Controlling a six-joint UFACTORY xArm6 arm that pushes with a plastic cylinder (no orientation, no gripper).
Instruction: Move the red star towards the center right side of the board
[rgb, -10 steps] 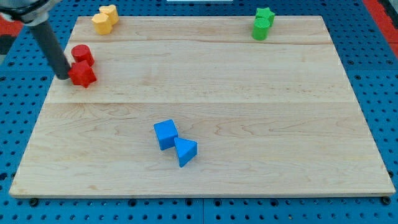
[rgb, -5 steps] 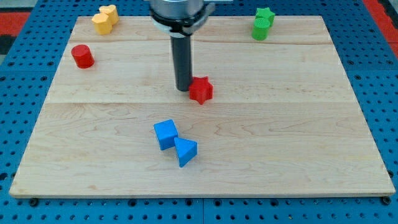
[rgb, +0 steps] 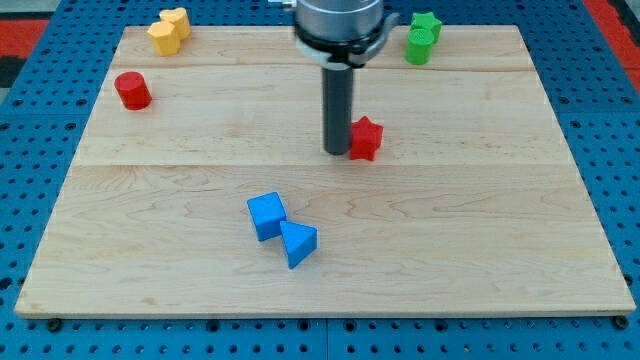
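Note:
The red star (rgb: 366, 138) lies on the wooden board (rgb: 470, 220) a little right of the middle. My tip (rgb: 337, 152) stands right against the star's left side, touching it. The dark rod rises straight up from there to the silver-grey wrist at the view's top.
A red cylinder (rgb: 132, 90) sits at the left. A yellow pair of blocks (rgb: 169, 30) is at the top left. A green star and green cylinder (rgb: 422, 40) are at the top right. A blue cube (rgb: 266, 216) and blue triangle (rgb: 298, 243) lie below the middle.
My tip has slid to the right across the board, pushing the red star away from the red cylinder to right of the middle.

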